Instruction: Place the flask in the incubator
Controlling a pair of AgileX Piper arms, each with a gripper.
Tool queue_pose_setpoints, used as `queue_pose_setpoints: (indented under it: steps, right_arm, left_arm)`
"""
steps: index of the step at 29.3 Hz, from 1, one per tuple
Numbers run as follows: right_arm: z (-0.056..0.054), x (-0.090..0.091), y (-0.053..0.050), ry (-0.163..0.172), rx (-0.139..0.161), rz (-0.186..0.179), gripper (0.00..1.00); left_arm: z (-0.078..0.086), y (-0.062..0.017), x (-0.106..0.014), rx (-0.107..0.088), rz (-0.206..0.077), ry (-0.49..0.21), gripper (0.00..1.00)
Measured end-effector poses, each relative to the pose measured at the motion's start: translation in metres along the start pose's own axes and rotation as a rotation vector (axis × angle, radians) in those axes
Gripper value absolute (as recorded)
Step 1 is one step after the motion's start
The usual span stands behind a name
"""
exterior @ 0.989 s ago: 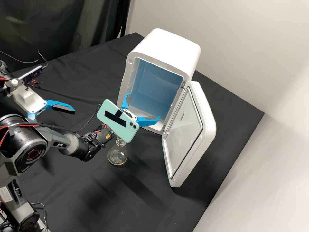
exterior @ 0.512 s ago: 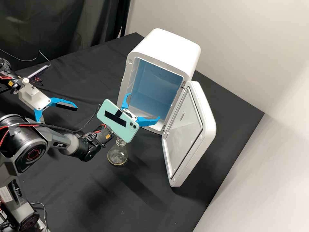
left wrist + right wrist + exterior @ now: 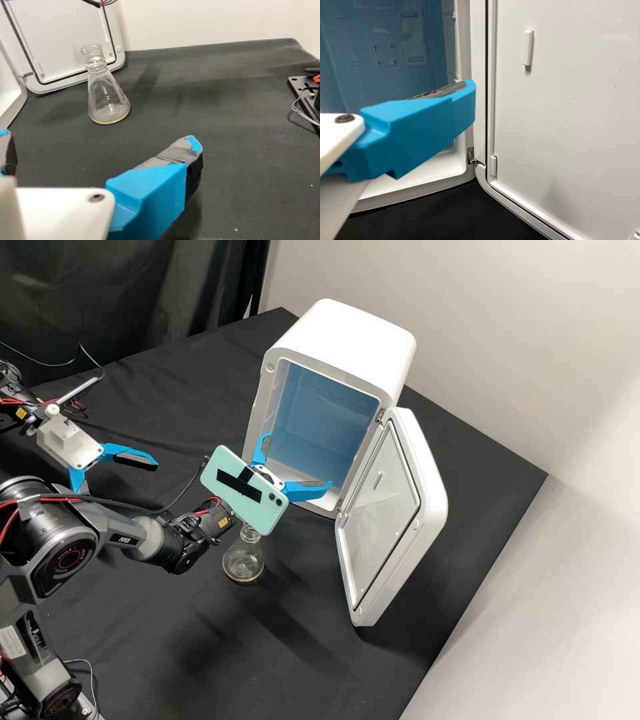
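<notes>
Standing upright at centre frame on the black counter (image 3: 167, 640), the flask (image 3: 243, 561) waits before the open incubator (image 3: 347, 347). The right hand (image 3: 287, 470) hangs above it, spread wide and empty. The left wrist view puts the flask (image 3: 105, 90) upper left, well beyond the gaping, empty left hand (image 3: 97, 150). The right wrist view faces the blue chamber (image 3: 385, 50). Judged from this, grasping and placing remain.
</notes>
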Motion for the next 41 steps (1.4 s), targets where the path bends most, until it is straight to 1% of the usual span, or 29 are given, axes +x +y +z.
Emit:
queue_pose_setpoints:
  steps: [6,14,20,22,24,27,29,30,33,34,38,41]
  right_arm:
    - [0.000,0.000,0.000,0.000,0.002,0.000,1.00]
    - [0.000,0.000,0.000,0.000,0.004,0.000,1.00]
    - [0.000,-0.001,0.000,0.012,0.004,0.011,1.00]
    - [0.000,-0.004,0.000,0.021,0.004,0.019,1.00]
    - [0.002,-0.008,0.000,0.020,0.005,0.024,1.00]
    - [0.006,-0.016,0.002,0.004,0.004,0.025,1.00]
    - [0.008,-0.022,0.004,0.005,0.005,0.040,1.00]
    - [0.008,-0.025,0.004,0.011,0.006,0.044,1.00]
    - [0.009,-0.033,0.007,0.031,0.012,0.062,1.00]
    - [0.010,-0.035,0.006,0.039,0.007,0.061,1.00]
    - [0.014,-0.044,0.006,0.036,0.005,0.067,1.00]
    - [0.018,-0.053,0.002,0.038,-0.001,0.058,1.00]
  left_arm:
    - [0.000,-0.0027,0.001,0.001,-0.012,0.001,1.00]
    - [0.000,-0.0027,0.001,0.002,-0.012,-0.001,1.00]
    - [0.000,-0.0027,0.001,0.002,-0.012,-0.001,1.00]
    - [0.000,-0.0027,0.001,0.012,-0.012,-0.001,1.00]
    - [0.001,-0.0027,0.001,0.019,-0.012,-0.001,1.00]
    - [0.002,-0.0028,0.002,0.021,-0.012,-0.002,1.00]
    - [0.002,-0.0028,0.002,0.027,-0.012,-0.003,1.00]
    - [0.002,-0.0028,0.002,0.029,-0.012,-0.003,1.00]
    - [0.002,-0.0028,0.002,0.029,-0.012,-0.003,1.00]
    - [0.002,-0.0028,0.002,0.029,-0.012,-0.003,1.00]
    - [0.002,-0.0028,0.002,0.029,-0.012,-0.003,1.00]
    - [0.002,-0.0028,0.002,0.029,-0.012,-0.003,1.00]
